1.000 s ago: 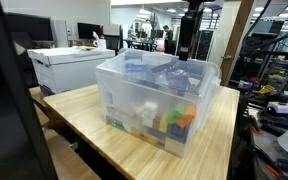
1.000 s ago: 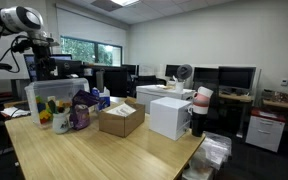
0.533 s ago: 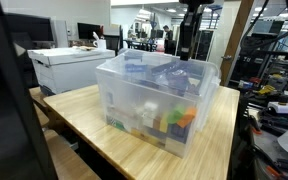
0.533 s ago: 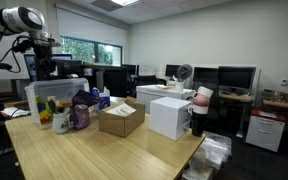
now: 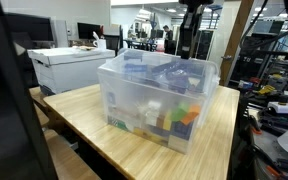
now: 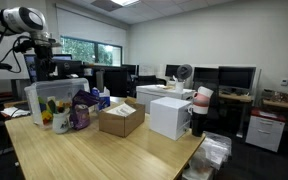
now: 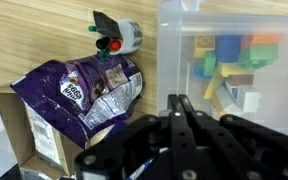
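Clear plastic bin of coloured blocks [image 7: 179,70] fills the upper right of the wrist view. It stands on the pale wooden table [image 7: 34,30], just beside a crinkled purple snack bag [image 7: 84,90]. At lower centre, the black gripper [image 7: 181,102] has just drawn its fingers together on the bin's thin rim, so no block appears to be picked up.

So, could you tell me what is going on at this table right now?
The robot arm's gripper hangs with its jaws shut at the edge of a clear plastic bin on the wooden table, and the bin's thin rim is between the jaws. Coloured blocks lie inside the bin. Just outside its wall are a purple snack bag, a white cup of markers and a cardboard box. The gripper touches none of them.
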{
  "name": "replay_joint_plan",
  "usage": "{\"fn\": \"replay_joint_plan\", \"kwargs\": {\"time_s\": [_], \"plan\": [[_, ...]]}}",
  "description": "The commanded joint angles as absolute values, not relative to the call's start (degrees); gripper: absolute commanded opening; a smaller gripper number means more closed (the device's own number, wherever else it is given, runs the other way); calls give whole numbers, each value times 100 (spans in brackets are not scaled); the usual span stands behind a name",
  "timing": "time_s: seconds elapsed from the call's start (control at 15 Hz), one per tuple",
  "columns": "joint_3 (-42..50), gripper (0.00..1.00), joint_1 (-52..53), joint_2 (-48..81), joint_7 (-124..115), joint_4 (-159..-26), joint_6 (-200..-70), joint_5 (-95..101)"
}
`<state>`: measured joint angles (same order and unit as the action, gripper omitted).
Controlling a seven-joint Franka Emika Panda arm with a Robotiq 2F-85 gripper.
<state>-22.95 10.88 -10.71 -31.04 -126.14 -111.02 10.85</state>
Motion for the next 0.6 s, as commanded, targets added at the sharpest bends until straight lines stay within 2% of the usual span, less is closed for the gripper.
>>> {"fn": "replay_joint_plan", "kwargs": {"time_s": [0.0,0.13,0.53], "plan": [[-2195,30,1198,-1044,-3238,-12568,-10985,1079],[-2178,36,1205,-1045,-3226,-12576,-11006,1058],[-2111,64,1226,-1035,-3216,-12603,-11035,1020]]}}
